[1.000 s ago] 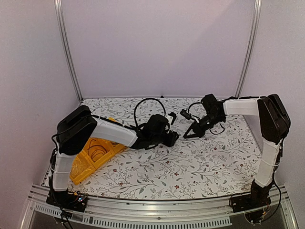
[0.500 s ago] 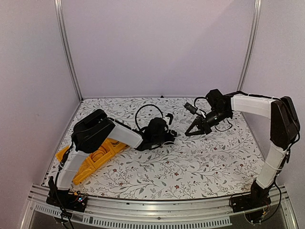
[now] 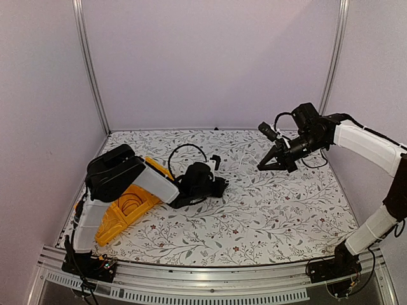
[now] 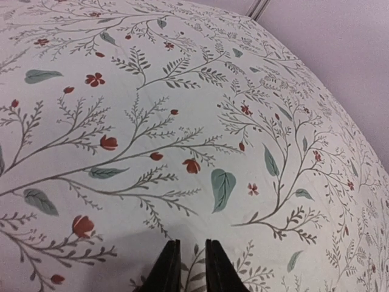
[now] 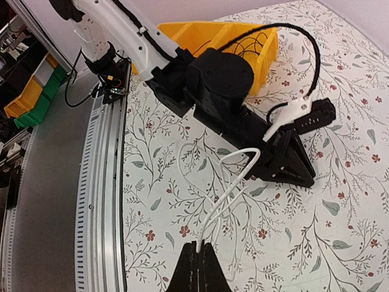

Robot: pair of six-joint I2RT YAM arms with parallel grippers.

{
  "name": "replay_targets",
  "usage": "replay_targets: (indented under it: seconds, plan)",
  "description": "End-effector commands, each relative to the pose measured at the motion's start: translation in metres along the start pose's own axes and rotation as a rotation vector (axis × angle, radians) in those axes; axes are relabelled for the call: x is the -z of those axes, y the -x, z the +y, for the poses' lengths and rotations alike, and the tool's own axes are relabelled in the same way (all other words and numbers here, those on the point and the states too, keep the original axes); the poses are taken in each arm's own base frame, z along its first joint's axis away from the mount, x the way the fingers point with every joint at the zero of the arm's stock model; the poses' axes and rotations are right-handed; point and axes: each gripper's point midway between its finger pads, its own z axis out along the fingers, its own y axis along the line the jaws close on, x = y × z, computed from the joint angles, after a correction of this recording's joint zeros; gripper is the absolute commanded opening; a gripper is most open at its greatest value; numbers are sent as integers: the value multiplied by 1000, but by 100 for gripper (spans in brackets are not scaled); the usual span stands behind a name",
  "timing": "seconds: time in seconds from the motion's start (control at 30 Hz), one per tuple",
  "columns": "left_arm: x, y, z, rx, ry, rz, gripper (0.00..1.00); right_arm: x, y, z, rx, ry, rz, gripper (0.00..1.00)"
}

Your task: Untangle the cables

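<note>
A thin white cable [image 5: 234, 176] runs up from the flowered table into my right gripper [image 5: 199, 248], which is shut on its end. It hangs in a bent loop whose top is in the air, clear of my left gripper [image 5: 292, 164]. In the top view my right gripper [image 3: 261, 167] is raised over the back right of the table. My left gripper [image 3: 221, 186] is low over the middle. In the left wrist view its fingers [image 4: 189, 258] stand narrowly apart with only tablecloth between them. Dark thin cables [image 5: 244, 44] lie coiled in the yellow bin [image 5: 200, 30].
The yellow bin [image 3: 108, 222] sits at the left of the table beside my left arm. A thick black arm cable [image 3: 184, 149] loops up behind the left wrist. The metal front rail [image 5: 103, 182] runs along the table's near edge.
My right gripper has lifted and moved right and back, away from the left gripper, with the white cable in it. My left gripper has drawn back a little to the left.
</note>
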Motion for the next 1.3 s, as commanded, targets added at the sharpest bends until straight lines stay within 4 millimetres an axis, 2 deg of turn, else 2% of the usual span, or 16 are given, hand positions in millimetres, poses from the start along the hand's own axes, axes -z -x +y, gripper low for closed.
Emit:
replay_targets:
  seconds: [0.0, 0.07, 0.2, 0.27, 0.3, 0.33, 0.37, 0.43, 0.5, 0.7, 0.87, 0.97, 1.13, 1.27]
  plan:
    - [40, 29, 15, 36, 104, -66, 24, -14, -39, -21, -68, -49, 117, 0]
    - [63, 26, 26, 43, 156, -74, 31, -19, -50, -26, -79, -56, 142, 0]
    - [90, 30, 24, 29, 152, -103, 38, -32, -71, -47, -109, -85, 193, 0]
    - [91, 32, 13, -9, 93, -100, 39, -36, -81, -67, -140, -118, 213, 0]
    - [89, 32, 8, -28, 69, -93, 40, -39, -89, -83, -171, -140, 228, 3]
    - [86, 33, 3, -39, 48, -88, 41, -37, -88, -101, -185, -182, 225, 9]
    - [83, 33, -2, -50, 25, -82, 41, -33, -95, -123, -219, -241, 238, 16]
    - [76, 33, -10, -69, -17, -73, 41, -27, -104, -155, -303, -322, 241, 20]
    - [69, 33, -18, -75, -49, -60, 42, -25, -115, -166, -326, -369, 261, 30]
    - [53, 33, -33, -94, -115, -34, 43, -16, -116, -137, -245, -377, 214, 40]
    - [31, 30, -35, -96, -119, 28, 43, -23, -117, -110, -221, -268, 180, 43]
    - [31, 30, -35, -85, -126, 33, 43, -33, -109, -106, -213, -227, 166, 44]
    - [34, 27, -24, -20, -113, 75, 42, -62, -102, -105, -170, -212, 227, 46]
    - [36, 27, -20, 20, -131, 92, 42, -82, -88, -106, -138, -197, 246, 49]
